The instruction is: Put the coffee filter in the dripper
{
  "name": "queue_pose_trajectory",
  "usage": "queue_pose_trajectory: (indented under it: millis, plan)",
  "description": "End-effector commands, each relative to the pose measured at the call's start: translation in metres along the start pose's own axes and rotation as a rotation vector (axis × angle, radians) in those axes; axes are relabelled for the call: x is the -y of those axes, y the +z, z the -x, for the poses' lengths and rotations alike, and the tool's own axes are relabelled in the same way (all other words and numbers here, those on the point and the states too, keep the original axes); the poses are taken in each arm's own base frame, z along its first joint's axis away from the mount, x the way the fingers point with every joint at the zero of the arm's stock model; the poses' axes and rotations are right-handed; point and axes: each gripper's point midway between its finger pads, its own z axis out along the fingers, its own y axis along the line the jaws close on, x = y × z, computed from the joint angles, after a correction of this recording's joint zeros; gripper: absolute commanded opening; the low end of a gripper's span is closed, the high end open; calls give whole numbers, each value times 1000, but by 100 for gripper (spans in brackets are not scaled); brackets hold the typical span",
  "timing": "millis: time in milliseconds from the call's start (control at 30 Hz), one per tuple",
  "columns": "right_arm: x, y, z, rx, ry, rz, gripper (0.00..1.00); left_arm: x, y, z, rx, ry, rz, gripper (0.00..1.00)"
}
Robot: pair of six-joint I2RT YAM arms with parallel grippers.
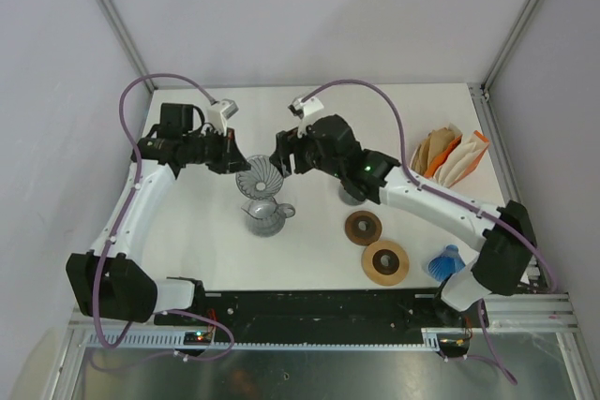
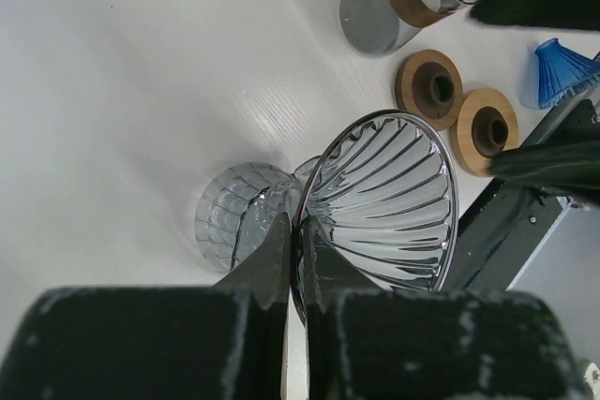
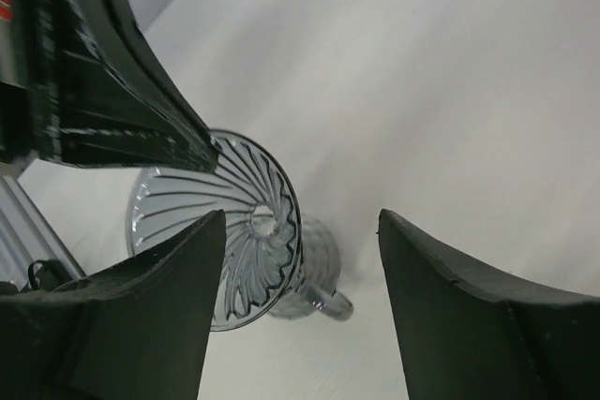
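Left gripper (image 2: pixel 293 250) pinched narrow on glass dripper (image 2: pixel 394 199) left rim. Right gripper (image 3: pixel 300 220) wide, empty, just right of dripper. Paper filters (image 1: pixel 448 155) far right.

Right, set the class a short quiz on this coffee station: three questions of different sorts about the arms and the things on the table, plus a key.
1. True or false: the right gripper is clamped on the ribbed clear glass dripper.
2. The left gripper is: A shut on the dripper's rim; B open above the dripper; C out of every view.
3. How many flat round wooden rings lie on the white table?
Key: 1 false, its jaws stand open; 2 A; 3 two.
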Motion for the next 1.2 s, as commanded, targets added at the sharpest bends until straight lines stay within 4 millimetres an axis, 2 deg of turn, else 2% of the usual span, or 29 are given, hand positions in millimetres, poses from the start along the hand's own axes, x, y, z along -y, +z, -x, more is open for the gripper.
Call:
queue_pose_trajectory:
  millis: [0,133,233,400,500,667,833,1000,1167]
  plan:
    - [-10,9,-14,-74,99,22,68,18,-13,11,60,6,-60,0]
    - [-13,12,-18,-96,93,31,65,19,-15,11,67,5,-60,0]
    - [-13,4,-13,-94,80,27,64,12,-18,12,78,-3,-40,0]
    - [0,-25,-1,-87,44,-28,67,-8,-26,13,102,-31,1,0]
    - [16,-45,-1,-100,31,-99,69,-20,-34,15,124,-51,19,0]
    - [58,-81,-20,-152,40,-254,72,-48,-44,13,145,-83,74,0]
    - [84,-104,-35,-155,85,-318,73,-88,-46,1,135,-157,122,0]
    - [113,-115,-66,-193,134,-386,73,-120,-31,-22,71,-226,131,0]
    - [123,-119,-81,-206,156,-391,73,-147,-16,-41,19,-270,152,0]
